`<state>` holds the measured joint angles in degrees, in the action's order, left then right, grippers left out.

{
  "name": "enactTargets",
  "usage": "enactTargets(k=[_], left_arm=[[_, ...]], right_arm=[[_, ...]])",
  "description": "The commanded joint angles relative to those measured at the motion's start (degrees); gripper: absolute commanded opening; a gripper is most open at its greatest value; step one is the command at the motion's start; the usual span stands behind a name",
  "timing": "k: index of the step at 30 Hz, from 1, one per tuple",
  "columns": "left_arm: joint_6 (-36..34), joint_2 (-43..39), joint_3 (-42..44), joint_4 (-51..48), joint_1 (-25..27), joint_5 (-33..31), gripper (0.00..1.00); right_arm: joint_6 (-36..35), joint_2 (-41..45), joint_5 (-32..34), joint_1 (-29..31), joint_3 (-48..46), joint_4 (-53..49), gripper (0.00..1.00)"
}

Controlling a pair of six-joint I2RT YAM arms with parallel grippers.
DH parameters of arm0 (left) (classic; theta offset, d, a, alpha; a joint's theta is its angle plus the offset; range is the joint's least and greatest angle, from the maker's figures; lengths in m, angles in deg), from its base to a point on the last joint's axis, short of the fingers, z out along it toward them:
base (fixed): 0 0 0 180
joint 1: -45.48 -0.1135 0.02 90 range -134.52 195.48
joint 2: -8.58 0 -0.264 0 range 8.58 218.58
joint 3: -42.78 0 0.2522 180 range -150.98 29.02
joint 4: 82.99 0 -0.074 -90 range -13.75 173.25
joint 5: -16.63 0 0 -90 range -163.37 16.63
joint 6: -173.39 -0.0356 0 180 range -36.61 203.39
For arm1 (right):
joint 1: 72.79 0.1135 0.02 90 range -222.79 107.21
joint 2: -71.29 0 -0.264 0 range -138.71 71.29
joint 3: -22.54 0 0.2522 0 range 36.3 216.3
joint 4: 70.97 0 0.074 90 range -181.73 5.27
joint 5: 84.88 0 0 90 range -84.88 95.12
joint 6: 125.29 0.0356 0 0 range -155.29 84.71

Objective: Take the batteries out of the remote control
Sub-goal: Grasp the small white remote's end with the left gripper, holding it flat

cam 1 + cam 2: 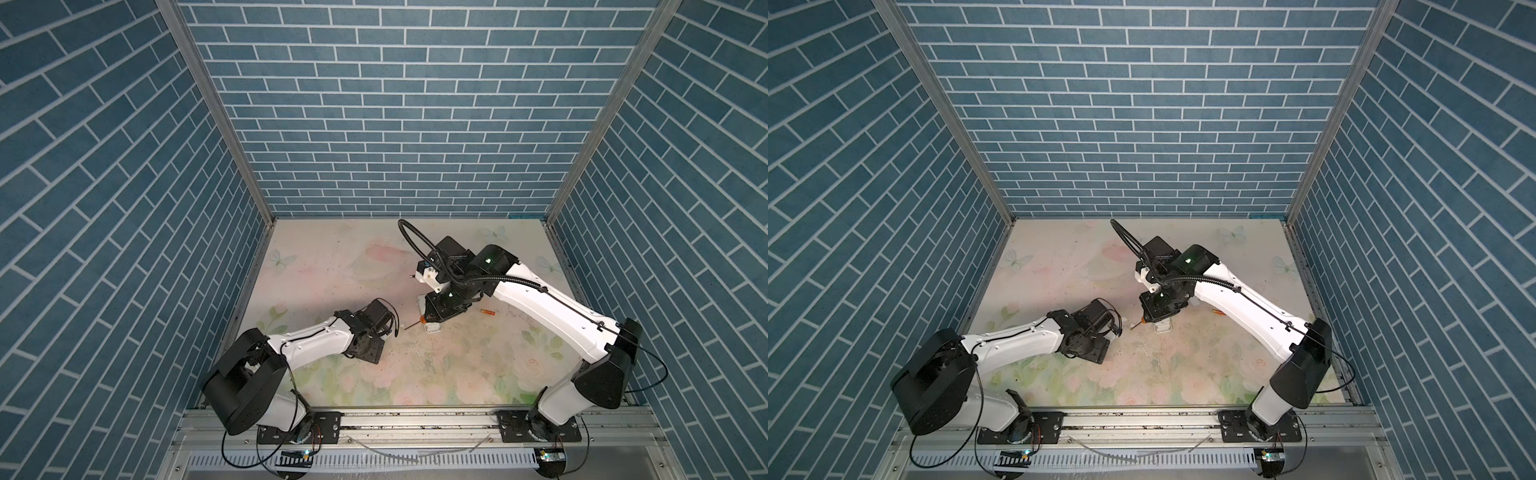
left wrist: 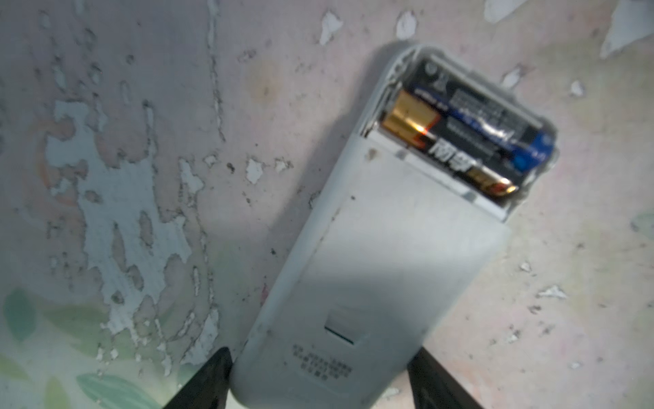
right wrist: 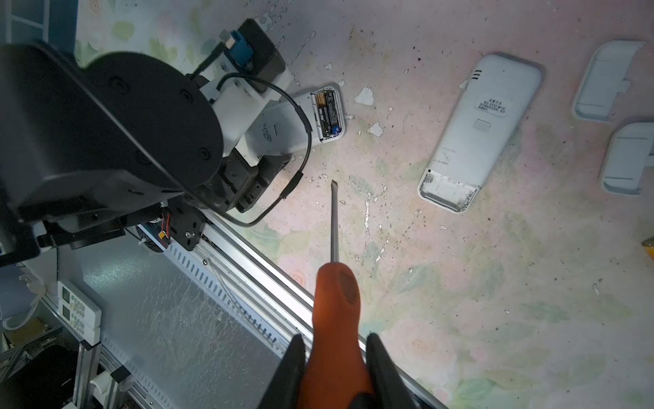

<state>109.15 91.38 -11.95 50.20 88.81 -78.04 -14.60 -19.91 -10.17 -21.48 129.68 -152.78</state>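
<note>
The white remote control [image 2: 371, 255] lies back up on the flowered table [image 2: 141, 106], its battery compartment uncovered. Two batteries sit side by side in it: one black with gold ends [image 2: 449, 148], one dark with a blue end [image 2: 495, 117]. My left gripper [image 2: 320, 354] straddles the remote's closed end with a finger against each side. The right wrist view shows the same remote [image 3: 283, 127] and batteries [image 3: 329, 109]. My right gripper [image 3: 335, 338] is shut on the orange-handled screwdriver [image 3: 336, 301], whose tip hangs short of that remote. An orange battery [image 1: 487, 311] lies loose on the table.
A second white remote [image 3: 481, 131] lies back up with an empty compartment. Two white covers [image 3: 605, 78] [image 3: 630, 159] rest beyond it. The left arm's wrist [image 3: 106, 124] looms close to the screwdriver. The metal front rail [image 3: 247, 248] bounds the table.
</note>
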Motion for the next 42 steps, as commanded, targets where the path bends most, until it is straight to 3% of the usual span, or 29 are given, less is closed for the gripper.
enactTargets(k=[1,17,33,42], left_arm=[[-1.63,2.36,0.8,2.16,-0.42,1.03,0.78],[-5.71,1.32,3.02,8.36,-0.25,6.36,0.47],[-16.73,-0.15,2.3,20.33,6.45,14.25,0.46],[-19.05,8.54,-2.81,17.38,6.59,15.3,0.44]], right_arm=[[0.34,-0.36,-0.8,-0.2,0.26,0.55,0.0],[-0.65,-2.42,1.9,-0.41,2.25,-1.62,0.0],[-5.63,4.94,3.13,-0.85,-6.67,-2.7,0.0],[-6.85,6.31,7.49,-0.66,-11.19,-1.66,0.0]])
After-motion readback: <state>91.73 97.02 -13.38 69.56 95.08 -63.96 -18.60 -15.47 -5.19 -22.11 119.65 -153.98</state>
